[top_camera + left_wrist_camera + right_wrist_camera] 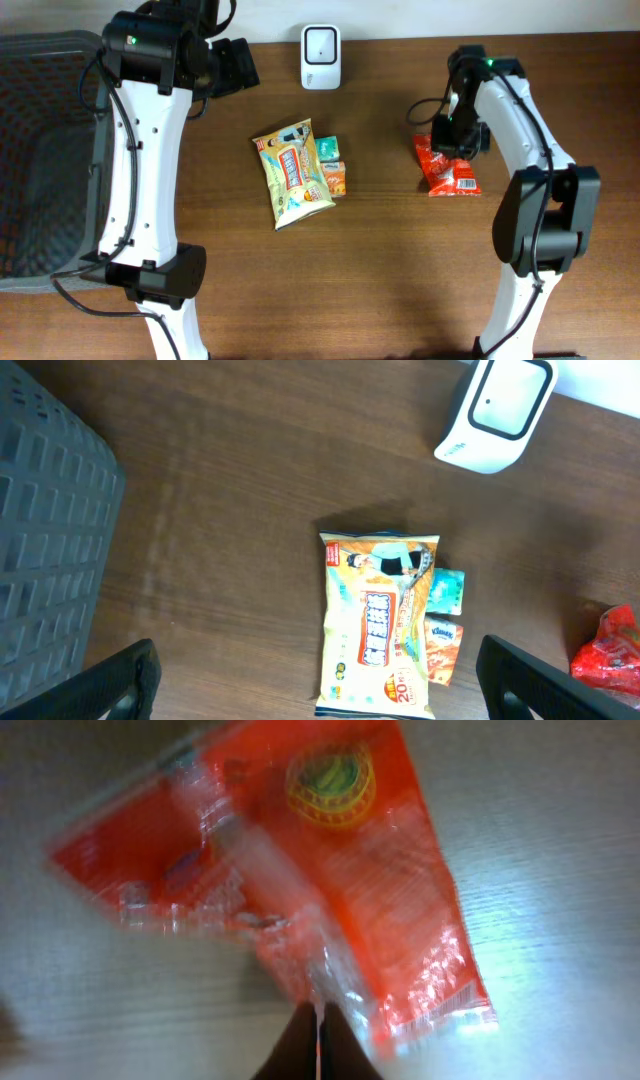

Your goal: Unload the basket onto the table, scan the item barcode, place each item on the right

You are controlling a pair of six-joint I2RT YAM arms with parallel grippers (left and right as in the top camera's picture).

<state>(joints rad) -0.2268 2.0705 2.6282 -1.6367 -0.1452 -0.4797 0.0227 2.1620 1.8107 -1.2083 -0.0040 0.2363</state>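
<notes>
Right pincer (320,1038) clamped on seam of red packet (330,890), lying on counter (400,250) right of scanner (320,43); left pincer (320,675) wide open, idle; best lift slowly, face barcode squarely to scanner

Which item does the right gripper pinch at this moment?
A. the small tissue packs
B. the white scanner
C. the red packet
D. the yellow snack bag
C: in the right wrist view the right gripper is shut on an edge of the red packet, while the yellow bag lies apart from it on the table.
</notes>
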